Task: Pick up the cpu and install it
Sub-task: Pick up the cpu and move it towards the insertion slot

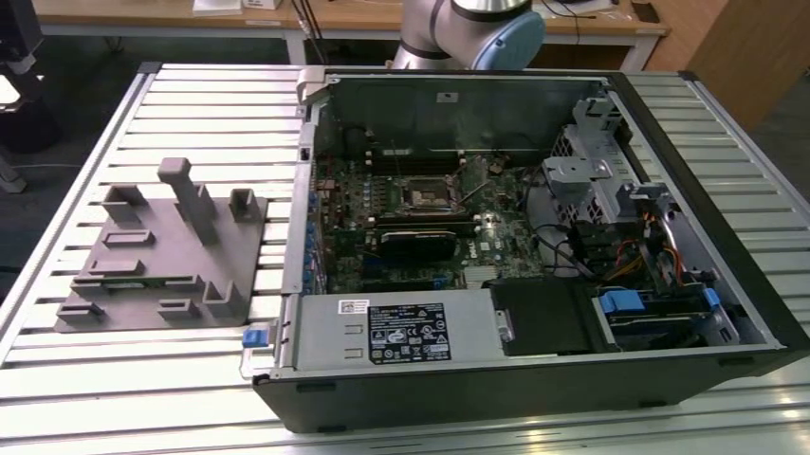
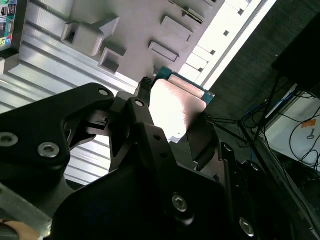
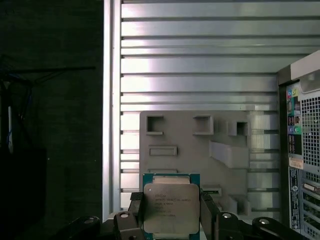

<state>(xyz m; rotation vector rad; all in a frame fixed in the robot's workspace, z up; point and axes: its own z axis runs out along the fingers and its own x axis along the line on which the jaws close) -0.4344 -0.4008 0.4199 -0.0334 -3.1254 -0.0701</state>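
Observation:
The cpu (image 3: 171, 205) is a small square chip with a silver-grey metal top and a green rim. My gripper (image 3: 171, 212) is shut on it, one black finger (image 3: 136, 210) against each of two opposite edges. In the second wrist view the cpu (image 2: 175, 107) shows from the other side, held between the same fingers (image 2: 145, 90). It hangs in the air above the grey fixture (image 3: 195, 145), well clear of it. In the exterior view the silver-framed square socket (image 1: 424, 194) sits in the middle of the motherboard.
The open computer case (image 1: 532, 237) lies on the slatted metal table (image 1: 190, 95), with the grey fixture (image 1: 165, 256) at the exterior view's left of it. The case's rear panel (image 3: 302, 150) is beside the fixture. The arm's base (image 1: 475, 28) stands behind the case.

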